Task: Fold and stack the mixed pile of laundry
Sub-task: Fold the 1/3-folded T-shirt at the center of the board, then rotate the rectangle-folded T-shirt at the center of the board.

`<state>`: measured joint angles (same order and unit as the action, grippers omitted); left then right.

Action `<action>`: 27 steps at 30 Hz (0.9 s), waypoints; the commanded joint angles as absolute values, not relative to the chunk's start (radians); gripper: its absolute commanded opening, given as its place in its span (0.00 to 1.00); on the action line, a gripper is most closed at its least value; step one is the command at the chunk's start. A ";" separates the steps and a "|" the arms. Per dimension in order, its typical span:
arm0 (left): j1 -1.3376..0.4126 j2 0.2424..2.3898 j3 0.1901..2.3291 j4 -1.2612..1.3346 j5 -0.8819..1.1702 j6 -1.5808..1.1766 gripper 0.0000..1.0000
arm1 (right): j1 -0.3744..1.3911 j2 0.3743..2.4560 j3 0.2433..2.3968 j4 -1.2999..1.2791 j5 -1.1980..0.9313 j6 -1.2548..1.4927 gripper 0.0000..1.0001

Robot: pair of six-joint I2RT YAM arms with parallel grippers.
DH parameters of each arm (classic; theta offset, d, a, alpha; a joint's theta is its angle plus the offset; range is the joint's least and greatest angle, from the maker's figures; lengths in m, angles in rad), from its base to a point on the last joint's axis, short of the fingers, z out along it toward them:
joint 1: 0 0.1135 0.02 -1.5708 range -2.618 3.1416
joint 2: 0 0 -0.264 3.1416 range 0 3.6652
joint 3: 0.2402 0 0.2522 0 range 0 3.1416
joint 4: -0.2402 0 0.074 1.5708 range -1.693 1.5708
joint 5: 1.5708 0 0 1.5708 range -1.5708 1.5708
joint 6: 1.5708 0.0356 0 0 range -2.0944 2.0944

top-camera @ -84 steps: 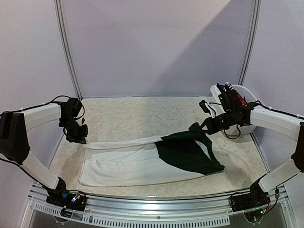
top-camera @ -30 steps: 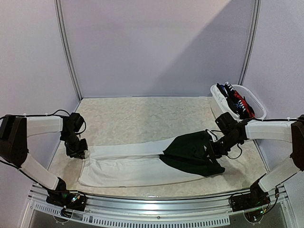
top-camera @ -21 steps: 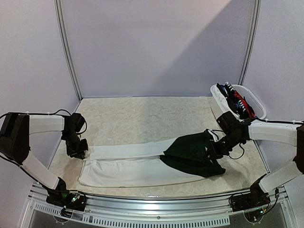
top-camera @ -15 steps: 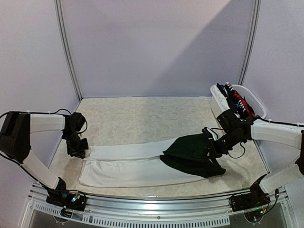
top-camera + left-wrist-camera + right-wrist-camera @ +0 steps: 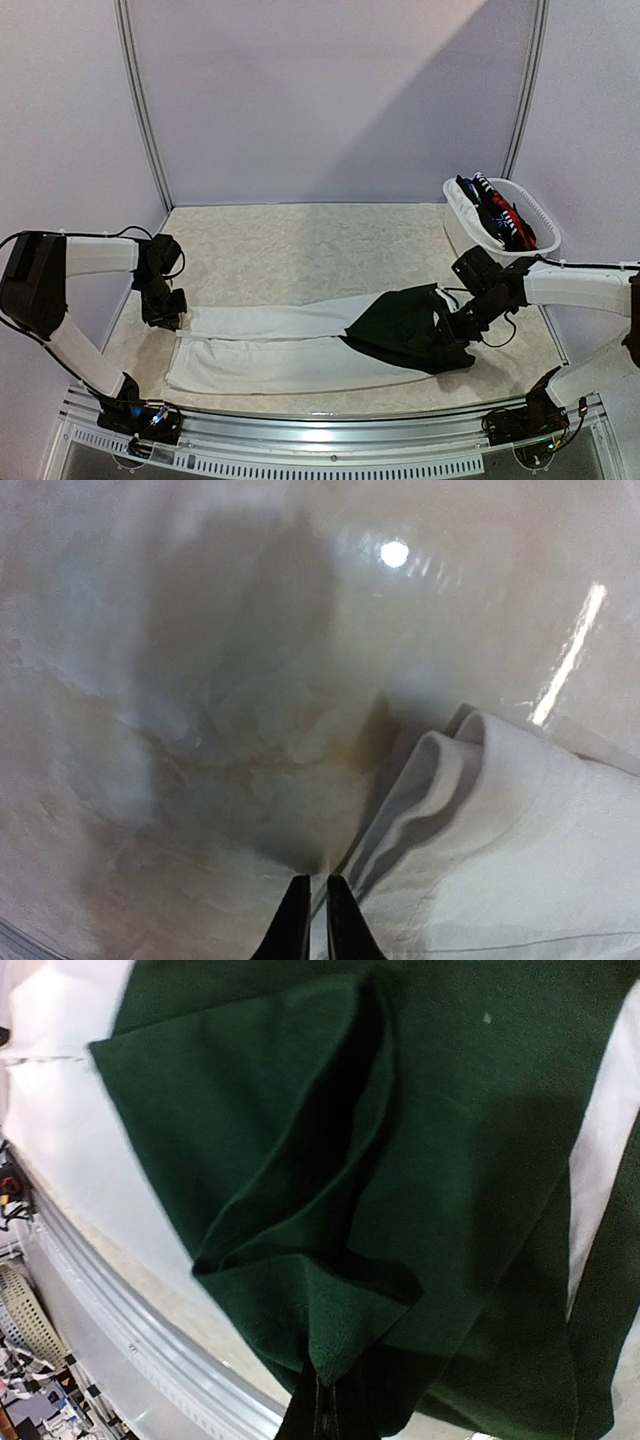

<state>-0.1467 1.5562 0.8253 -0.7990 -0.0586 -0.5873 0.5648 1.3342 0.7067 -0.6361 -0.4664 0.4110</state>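
A long white garment point(image 5: 260, 350) lies spread across the near part of the table. A dark green piece point(image 5: 395, 325) lies folded over its right end. My left gripper point(image 5: 165, 318) is shut on the white garment's point(image 5: 500, 830) left edge; in the left wrist view the gripper point(image 5: 317, 882) pinches a thin cloth fold just above the tabletop. My right gripper point(image 5: 452, 325) is shut on a corner of the green piece point(image 5: 330, 1210), and the right wrist view has that gripper point(image 5: 325, 1388) at the bottom edge. The rest of the mixed laundry pile point(image 5: 495, 212) sits in the tub.
A white plastic tub point(image 5: 460, 228) stands at the back right corner, holding dark, red and striped clothes. Bare marbled tabletop point(image 5: 300, 245) stretches behind the garment. A metal rail point(image 5: 320, 425) runs along the near edge, close to the green piece's lower fold.
My right gripper came down from near the tub and drew the green piece toward the near right, bunching it tighter. The left gripper came down and slightly toward the front, still holding the white edge.
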 commanded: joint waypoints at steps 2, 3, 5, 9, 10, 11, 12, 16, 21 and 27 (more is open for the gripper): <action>-0.156 1.555 0.863 -0.816 -0.079 -0.567 0.06 | 0.575 1.430 0.714 -0.686 -0.367 0.443 0.05; -0.156 1.549 0.866 -0.818 -0.082 -0.566 0.06 | 0.574 1.444 0.720 -0.696 -0.359 0.449 0.10; -0.156 1.539 0.870 -0.825 -0.085 -0.565 0.06 | 0.574 1.468 0.733 -0.708 -0.357 0.455 0.16; -0.156 1.519 0.876 -0.835 -0.095 -0.561 0.08 | 0.574 1.468 0.754 -0.743 -0.381 0.453 0.27; -0.155 1.513 0.879 -0.840 -0.099 -0.560 0.08 | 0.573 1.450 0.759 -0.752 -0.390 0.450 0.30; -0.155 1.507 0.880 -0.845 -0.102 -0.558 0.09 | 0.574 1.431 0.765 -0.761 -0.400 0.450 0.32; -0.155 1.500 0.882 -0.848 -0.106 -0.557 0.10 | 0.574 1.415 0.769 -0.769 -0.414 0.451 0.35; -0.156 1.464 0.885 -0.868 -0.126 -0.555 0.20 | 0.573 1.326 0.799 -0.799 -0.458 0.471 0.46; -0.156 1.411 0.882 -0.883 -0.145 -0.553 0.34 | 0.573 1.272 0.865 -0.796 -0.470 0.482 0.55; -0.156 1.385 0.889 -0.896 -0.146 -0.551 0.36 | 0.573 1.365 0.956 -0.747 -0.347 0.517 0.59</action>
<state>-0.1471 1.4048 0.8658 -0.8707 -0.1322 -0.5564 0.5686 1.2949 0.8978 -0.7788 -0.4374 0.4847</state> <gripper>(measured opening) 0.361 0.590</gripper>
